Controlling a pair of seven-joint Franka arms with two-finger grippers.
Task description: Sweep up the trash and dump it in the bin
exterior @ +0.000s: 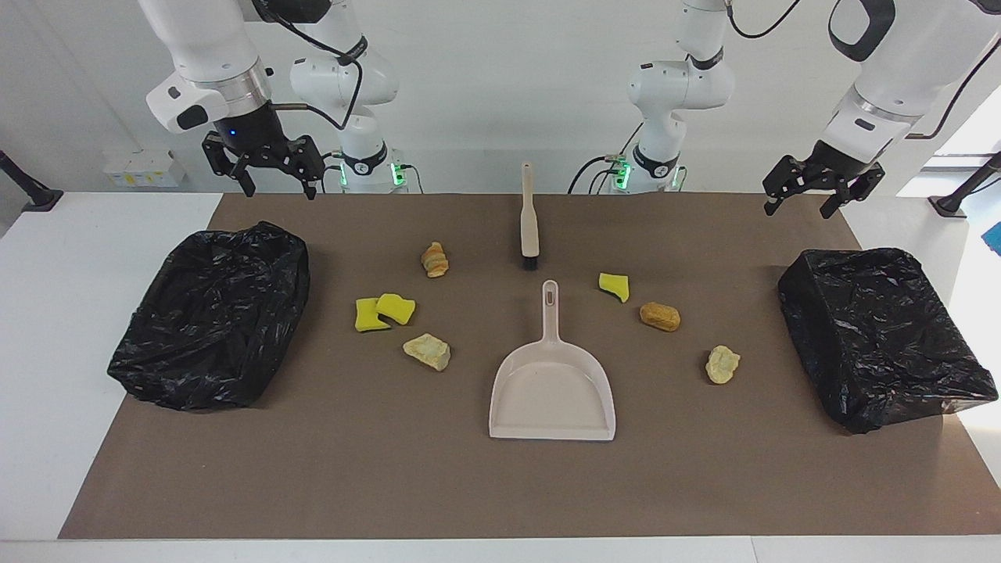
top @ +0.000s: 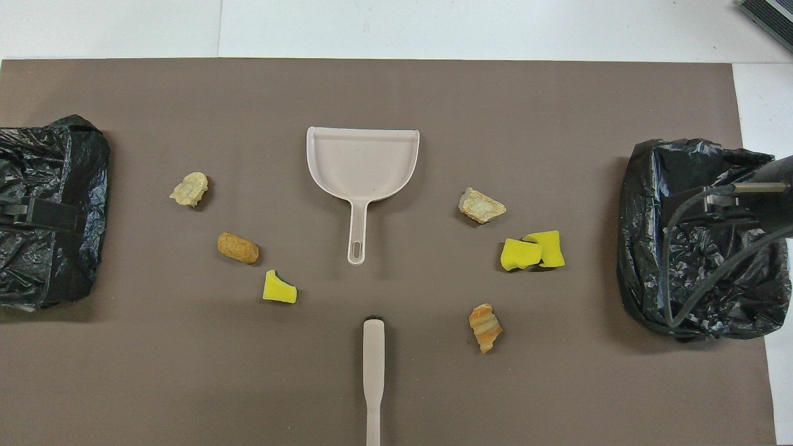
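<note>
Trash (exterior: 428, 351) lies scattered around the dustpan (exterior: 552, 389), well below both grippers.
We see the left gripper (exterior: 807, 195) spread wide above one bin (exterior: 880, 336), the right gripper (exterior: 275, 173) likewise above the other bin (exterior: 211, 313); brush (exterior: 529, 219) between them.
</note>
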